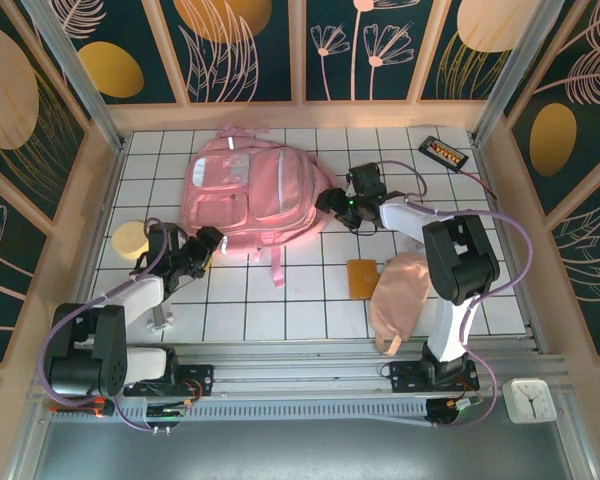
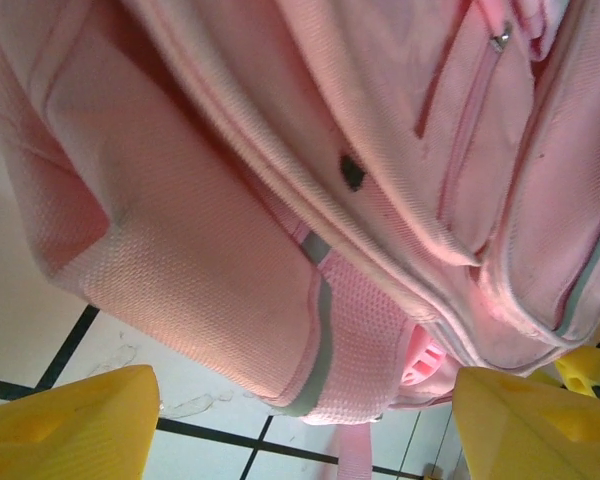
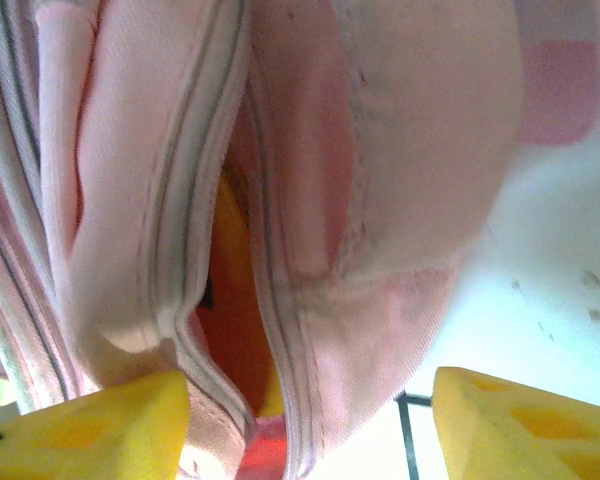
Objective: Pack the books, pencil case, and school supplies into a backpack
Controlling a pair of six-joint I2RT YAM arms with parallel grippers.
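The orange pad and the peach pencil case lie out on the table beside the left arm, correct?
No. The orange pad and the peach pencil case lie out on the table beside the right arm, not the left; the top external view shows it.

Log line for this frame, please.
backpack: zip open | left gripper: open, at its near corner | right gripper: open, at the zip | pencil case, pad: on table
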